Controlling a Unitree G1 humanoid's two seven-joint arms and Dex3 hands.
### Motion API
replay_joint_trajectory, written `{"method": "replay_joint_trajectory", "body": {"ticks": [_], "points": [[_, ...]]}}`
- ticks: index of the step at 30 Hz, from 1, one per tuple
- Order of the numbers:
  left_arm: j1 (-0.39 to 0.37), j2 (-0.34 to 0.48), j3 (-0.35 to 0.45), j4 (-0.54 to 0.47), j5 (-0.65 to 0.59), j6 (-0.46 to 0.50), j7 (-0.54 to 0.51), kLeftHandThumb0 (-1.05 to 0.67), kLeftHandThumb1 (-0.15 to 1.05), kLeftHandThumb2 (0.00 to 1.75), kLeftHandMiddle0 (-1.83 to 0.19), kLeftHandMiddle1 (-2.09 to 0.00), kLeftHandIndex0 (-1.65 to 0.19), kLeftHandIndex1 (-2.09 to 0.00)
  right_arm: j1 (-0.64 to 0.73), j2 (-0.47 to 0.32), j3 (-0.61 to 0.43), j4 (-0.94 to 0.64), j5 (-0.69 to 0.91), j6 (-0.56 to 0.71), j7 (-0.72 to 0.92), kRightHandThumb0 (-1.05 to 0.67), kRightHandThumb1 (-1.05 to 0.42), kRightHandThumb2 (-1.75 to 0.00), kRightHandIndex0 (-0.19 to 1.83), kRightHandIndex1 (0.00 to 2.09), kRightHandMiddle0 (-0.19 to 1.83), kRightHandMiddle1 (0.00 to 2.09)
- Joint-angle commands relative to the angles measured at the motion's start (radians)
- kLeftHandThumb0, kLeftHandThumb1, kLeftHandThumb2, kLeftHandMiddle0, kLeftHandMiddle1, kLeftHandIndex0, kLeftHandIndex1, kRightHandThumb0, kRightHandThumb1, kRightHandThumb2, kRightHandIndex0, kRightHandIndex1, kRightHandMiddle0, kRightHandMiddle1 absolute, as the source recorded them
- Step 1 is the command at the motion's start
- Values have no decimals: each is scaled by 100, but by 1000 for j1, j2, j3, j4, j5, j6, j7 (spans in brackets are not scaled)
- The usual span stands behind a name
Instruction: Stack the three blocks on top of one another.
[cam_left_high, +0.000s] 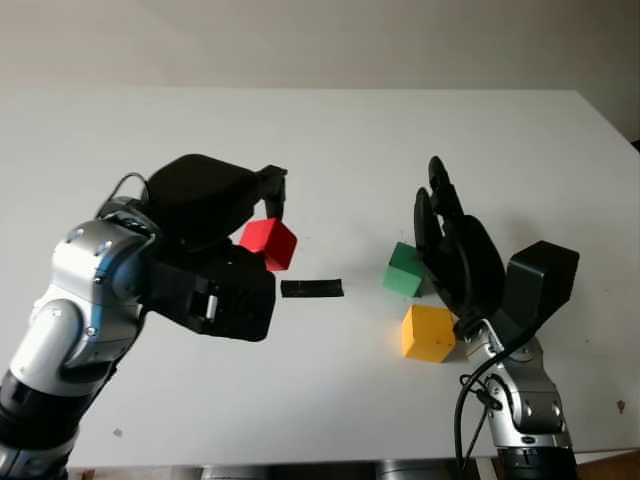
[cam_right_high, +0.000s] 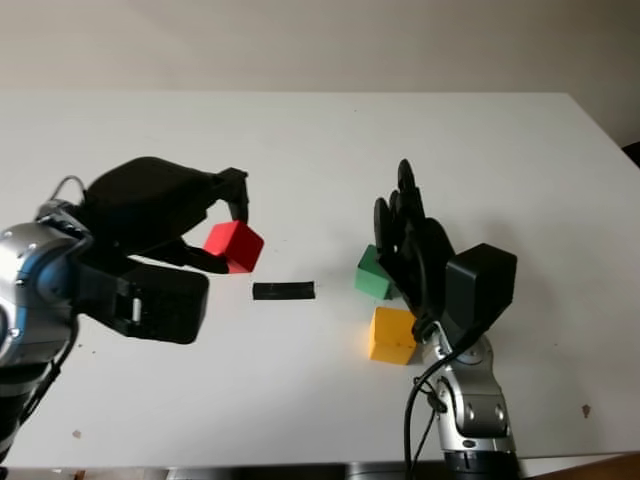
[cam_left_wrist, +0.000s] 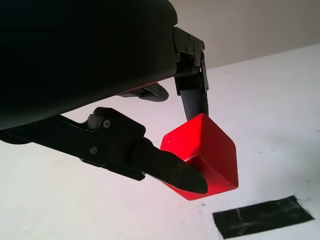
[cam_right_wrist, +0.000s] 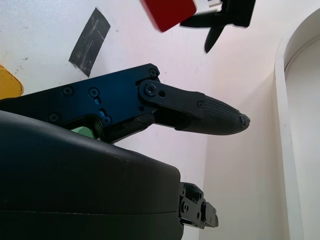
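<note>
The left hand (cam_left_high: 262, 232) is pinching the red block (cam_left_high: 269, 243) by opposite flat faces, a block that looks light, rigid and a little slippery, while the right hand (cam_left_high: 452, 250) is waiting open beside the green block (cam_left_high: 403, 271).

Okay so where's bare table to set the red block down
Bare table runs behind everything, and along the front edge between both arms. The left hand holds the red block beside the black tape strip. Crowded: green block and yellow block sit against the open right hand.
</note>
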Motion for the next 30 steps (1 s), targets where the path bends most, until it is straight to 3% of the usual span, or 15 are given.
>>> {"method": "replay_joint_trajectory", "body": {"ticks": [1, 11, 12, 13, 14, 16, 21, 25, 30], "points": [[-38, -12, -32, 15, 21, 4, -5, -38, 100, 5, -37, -7, -27, -150, -2, -1, -2, -13, -2, 0, -1, -75, -105, -64, -19, 0, -19, 0], [-20, -102, -156, 57, 149, 25, 18, -39, 99, 5, -42, -16, -25, -156, 5, 9, 6, -14, -21, -3, -16, -76, -105, -65, -19, 0, -19, 0], [-10, -108, -164, 63, 151, 21, 25, -40, 100, 5, -37, -24, -23, -159, 5, 8, 9, -15, -26, -4, -17, -76, -105, -66, -19, 0, -19, 0], [-3, -111, -167, 67, 151, 17, 31, -39, 100, 5, -17, -60, -20, -167, 6, 8, 11, -16, -29, -5, -18, -76, -105, -66, -19, 0, -19, 0], [3, -112, -170, 70, 150, 11, 37, -39, 100, 5, -7, -79, -19, -170, 8, 11, 10, -19, -28, -3, -18, -76, -105, -66, -19, 0, -19, 0], [11, -114, -178, 80, 157, 3, 47, -38, 100, 5, -1, -92, -20, -173, 10, 15, 10, -23, -26, -2, -21, -75, -105, -66, -19, 0, -19, 0], [-6, -127, -206, 106, 182, 3, 10, -33, 101, 6, -10, -78, -8, -184, 8, 21, 7, -12, -23, -10, -25, -75, -105, -66, -19, 0, -19, 0], [-15, -136, -218, 118, 206, -4, 12, -36, 101, 5, -10, -53, 1, -175, 6, 21, 8, -14, -26, -7, -26, -75, -105, -66, -19, 0, -19, 0], [-10, -149, -222, 130, 227, -10, 51, -37, 104, 6, -14, -44, 4, -173, 9, 15, 4, -17, -25, -12, -20, -74, -105, -66, -19, 0, -19, 0]]}}
